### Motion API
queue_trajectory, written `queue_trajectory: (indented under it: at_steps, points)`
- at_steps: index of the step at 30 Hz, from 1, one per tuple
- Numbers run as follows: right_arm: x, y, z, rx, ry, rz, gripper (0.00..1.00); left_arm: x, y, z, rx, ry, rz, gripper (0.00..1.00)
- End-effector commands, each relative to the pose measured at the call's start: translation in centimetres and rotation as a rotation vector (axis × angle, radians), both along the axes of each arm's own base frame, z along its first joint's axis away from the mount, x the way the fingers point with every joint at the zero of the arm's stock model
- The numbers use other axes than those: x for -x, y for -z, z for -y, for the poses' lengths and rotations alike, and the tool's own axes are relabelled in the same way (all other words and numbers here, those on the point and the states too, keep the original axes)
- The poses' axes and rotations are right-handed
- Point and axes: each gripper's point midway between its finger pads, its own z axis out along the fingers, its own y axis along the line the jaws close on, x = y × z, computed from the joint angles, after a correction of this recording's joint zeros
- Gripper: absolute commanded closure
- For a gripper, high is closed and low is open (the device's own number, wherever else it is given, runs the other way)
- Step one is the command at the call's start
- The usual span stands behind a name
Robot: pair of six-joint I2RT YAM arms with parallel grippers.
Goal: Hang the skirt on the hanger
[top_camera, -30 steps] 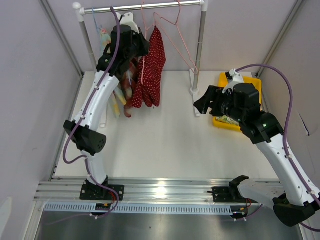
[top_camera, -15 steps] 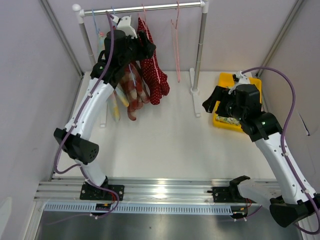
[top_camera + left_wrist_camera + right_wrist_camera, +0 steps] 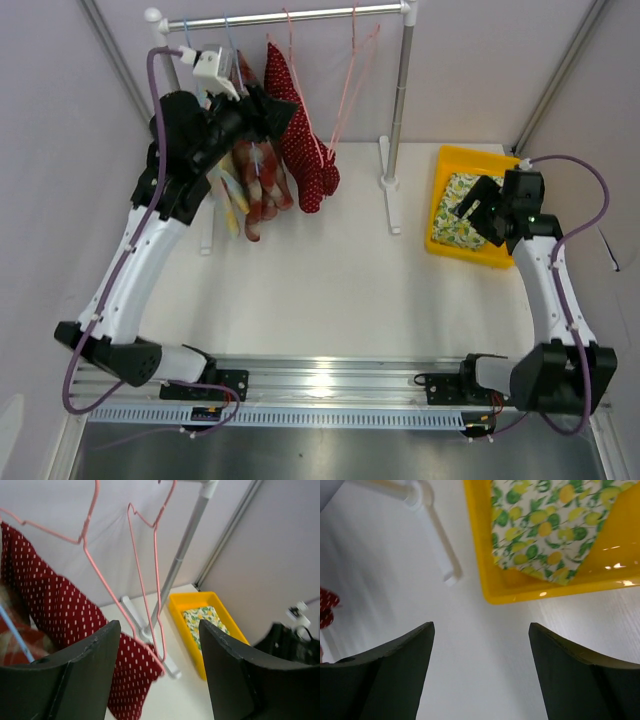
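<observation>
No text, label, brand, number or sign is legible in any view. The skirt (image 3: 55,610), beyond the left finger of the left gripper (image 3: 159,625), bears only white dots on red. The cloth (image 3: 545,525) in the yellow bin (image 3: 480,540), ahead of the right gripper (image 3: 481,626), bears only a lemon-and-leaf print.
</observation>
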Motion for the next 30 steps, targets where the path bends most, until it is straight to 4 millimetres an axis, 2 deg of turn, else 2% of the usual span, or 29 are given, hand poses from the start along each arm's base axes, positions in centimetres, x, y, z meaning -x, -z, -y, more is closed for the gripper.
queue_trajectory:
  at_steps: [1, 2, 3, 4, 5, 6, 7, 8, 10, 12, 13, 15, 16, 17, 18, 20, 21, 24, 29, 30]
  points:
    - [-2.8, 1.3, 3.6, -0.004, 0.119, -0.008, 0.17, 3.8, -0.4, -0.6, 0.072, 0.045, 0.037, 0.30]
    - [-3.3, 1.8, 4.5, 0.011, 0.146, -0.022, 0.17, 4.3, 1.4, -0.5, 0.074, 0.053, 0.005, 0.30]
    - [-3.7, 2.5, 5.3, 0.018, 0.169, -0.041, 0.17, 6.3, 0.1, -1.2, 0.099, 0.061, 0.045, 0.30]
    - [-4.5, 3.7, 6.5, 0.019, 0.204, -0.067, 0.17, 6.4, 3.3, -1.0, 0.081, 0.059, -0.014, 0.30]
    - [-4.9, 4.3, 7.0, 0.020, 0.218, -0.080, 0.17, 7.1, 3.7, -1.1, 0.082, 0.064, -0.016, 0.30]
    - [-5.4, 4.9, 7.4, 0.017, 0.228, -0.092, 0.17, 8.8, 2.9, -1.6, 0.105, 0.071, 0.010, 0.30]
    - [-6.2, 4.9, 8.6, 0.048, 0.273, -0.083, 0.17, 9.7, 3.2, -1.5, 0.111, 0.082, 0.009, 0.30]
    - [-6.9, 6.6, 9.1, 0.056, 0.287, -0.129, 0.17, 9.8, 6.0, -1.1, 0.094, 0.097, -0.044, 0.30]
    - [-8.0, 7.3, 10.3, 0.082, 0.324, -0.142, 0.17, 11.8, 7.2, -0.7, 0.096, 0.140, -0.056, 0.30]
    - [-9.5, 8.4, 11.7, 0.096, 0.351, -0.165, 0.17, 13.7, 9.2, 0.0, 0.082, 0.190, -0.087, 0.31]
    - [-9.9, 8.8, 12.2, 0.099, 0.364, -0.174, 0.17, 14.3, 9.7, 0.2, 0.078, 0.204, -0.094, 0.30]
    - [-11.3, 9.8, 13.5, 0.086, 0.384, -0.187, 0.17, 15.2, 12.1, 0.4, 0.073, 0.233, -0.143, 0.30]
    - [-11.8, 10.1, 14.0, 0.079, 0.392, -0.188, 0.17, 16.2, 11.7, 0.1, 0.084, 0.250, -0.125, 0.30]
    - [-12.3, 9.9, 15.1, 0.064, 0.413, -0.180, 0.17, 16.6, 12.0, 0.1, 0.081, 0.259, -0.129, 0.30]
    - [-12.6, 11.6, 15.5, 0.037, 0.438, -0.215, 0.17, 16.9, 13.5, 0.1, 0.068, 0.266, -0.160, 0.30]
    - [-13.2, 12.8, 16.3, 0.024, 0.461, -0.237, 0.18, 17.6, 13.6, -0.3, 0.072, 0.274, -0.149, 0.30]
    - [-14.0, 13.5, 16.8, 0.027, 0.468, -0.251, 0.18, 17.9, 14.5, 0.0, 0.064, 0.296, -0.169, 0.30]
    - [-15.3, 14.9, 18.1, 0.066, 0.479, -0.286, 0.18, 18.7, 15.7, 0.4, 0.059, 0.336, -0.194, 0.31]
    - [-17.3, 17.3, 18.9, 0.069, 0.463, -0.309, 0.19, 18.9, 17.1, 0.1, 0.018, 0.333, -0.211, 0.31]
    - [-17.6, 17.6, 18.8, 0.067, 0.457, -0.314, 0.23, 18.9, 17.4, 0.1, 0.009, 0.334, -0.216, 0.31]
